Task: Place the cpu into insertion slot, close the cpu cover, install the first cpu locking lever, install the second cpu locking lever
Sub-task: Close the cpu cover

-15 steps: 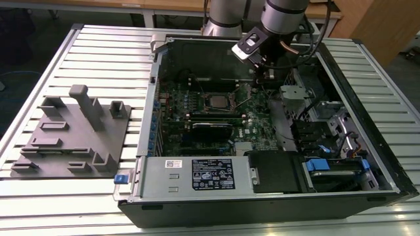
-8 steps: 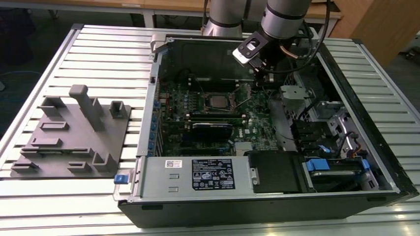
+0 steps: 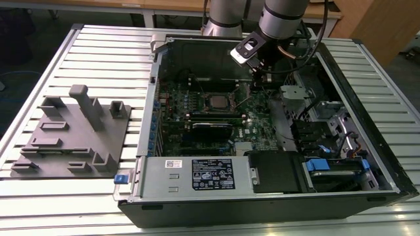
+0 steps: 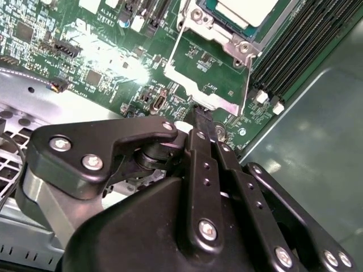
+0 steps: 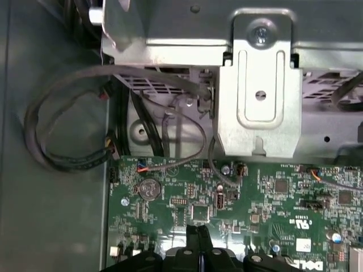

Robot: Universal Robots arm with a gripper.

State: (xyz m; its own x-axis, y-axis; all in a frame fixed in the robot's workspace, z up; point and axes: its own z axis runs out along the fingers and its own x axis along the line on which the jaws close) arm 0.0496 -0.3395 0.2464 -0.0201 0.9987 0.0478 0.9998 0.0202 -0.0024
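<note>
The cpu, with its pale silvery face, lies in the insertion slot on the green motherboard; the exterior view has it mid-board inside the open computer case. The cpu cover, a thin silvery frame, stands swung open off the slot, with green board showing through its cut-out. My gripper is shut with nothing between its black fingers, and its tip is at the cover's free edge. In the exterior view the gripper hangs just to the exterior view's right of the slot. The shut fingertips point at the board in the first wrist view.
Long black memory slots run beside the socket. A metal drive bracket and looped cables sit close to the gripper. A grey fixture plate lies on the slatted table at the exterior view's left. The power supply fills the case's near side.
</note>
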